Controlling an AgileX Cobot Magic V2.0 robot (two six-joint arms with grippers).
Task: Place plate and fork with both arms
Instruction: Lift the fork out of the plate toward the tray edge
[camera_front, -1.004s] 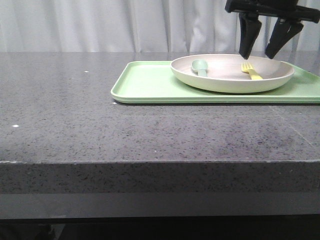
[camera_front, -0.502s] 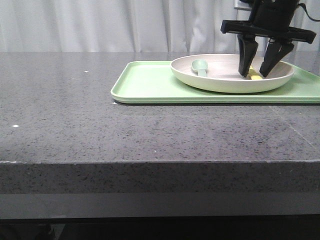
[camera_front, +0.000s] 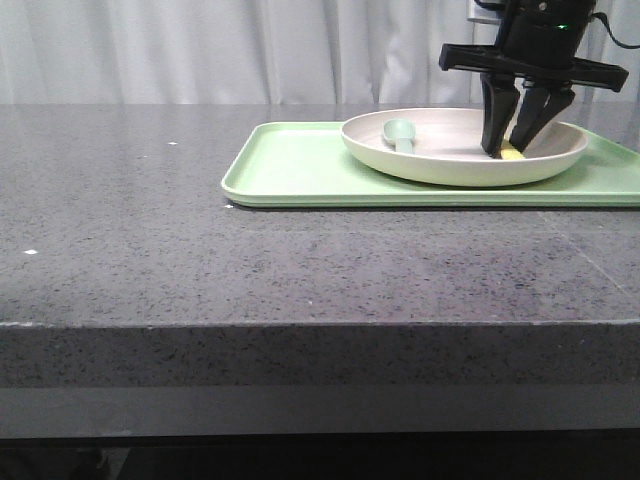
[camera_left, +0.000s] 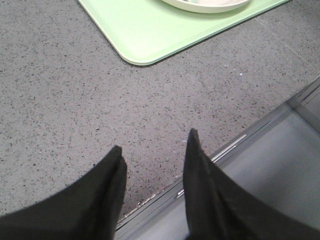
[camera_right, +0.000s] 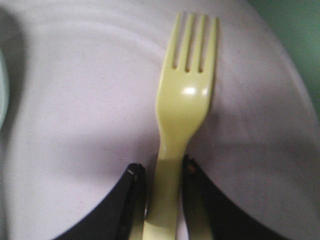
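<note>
While right jaws (camera_right: 161, 197) pinch fork (camera_right: 186, 95) | left jaws (camera_left: 152, 170) apart | no writing legible

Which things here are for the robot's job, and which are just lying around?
For the job:
- the plate, sitting on the tray
- the fork, lying in the plate, its handle between the fingers of the right end effector

Just lying around:
- the spoon, in the plate
- the tray

The left end effector is open over the table, holding nothing.
</note>
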